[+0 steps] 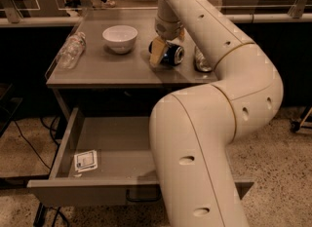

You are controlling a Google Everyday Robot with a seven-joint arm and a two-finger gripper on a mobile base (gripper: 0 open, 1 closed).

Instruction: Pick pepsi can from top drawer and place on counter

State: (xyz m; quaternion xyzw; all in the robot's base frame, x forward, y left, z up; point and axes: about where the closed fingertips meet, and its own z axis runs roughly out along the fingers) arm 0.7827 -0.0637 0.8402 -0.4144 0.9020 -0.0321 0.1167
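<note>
The pepsi can [172, 55] lies on its side on the counter [112, 70], right of its middle, silver end to the right. My gripper [168, 47] hangs straight over it, reaching down from the far side. It is open, with one tan finger [157, 51] against the can's left side and the other just above its right end. The top drawer [63, 148] is pulled out below the counter. My large white arm covers its right half.
A white bowl [120, 37] stands left of the can. A clear plastic bottle [70, 50] lies at the counter's left edge. A silver patterned can [202, 60] stands right of the pepsi can. A small white packet [85, 160] lies in the drawer's front left.
</note>
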